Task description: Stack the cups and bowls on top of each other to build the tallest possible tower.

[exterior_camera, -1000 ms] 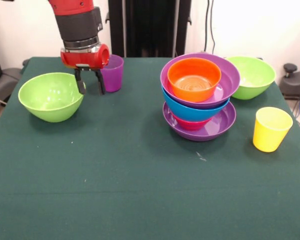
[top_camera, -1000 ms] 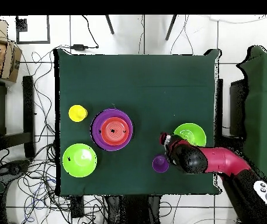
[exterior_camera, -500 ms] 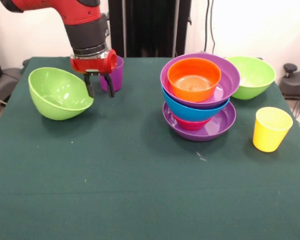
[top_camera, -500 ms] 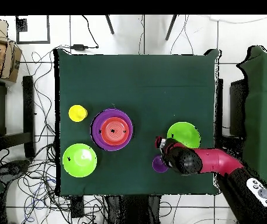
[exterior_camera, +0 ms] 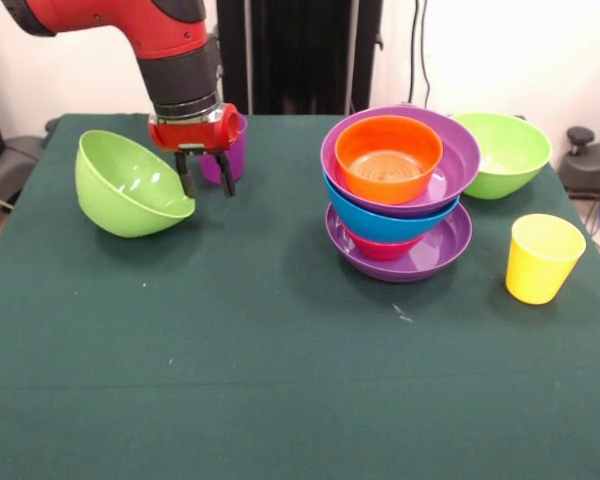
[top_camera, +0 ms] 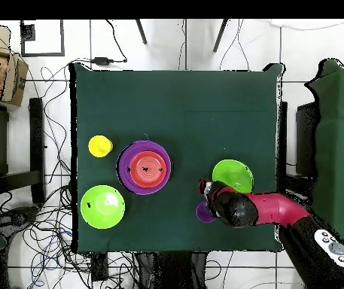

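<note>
The end effector point(exterior_camera: 205, 172) had the rim of a tilted lime green bowl point(exterior_camera: 130, 186) between its open fingers. The purple cup point(exterior_camera: 226, 150) stood just behind it, and the tower point(exterior_camera: 398, 190) was well apart on the counter point(exterior_camera: 280, 380).

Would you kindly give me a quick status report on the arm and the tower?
Gripper open at tilted lime green bowl's rim. Tower intact, orange bowl topmost. Purple cup right behind gripper.
</note>
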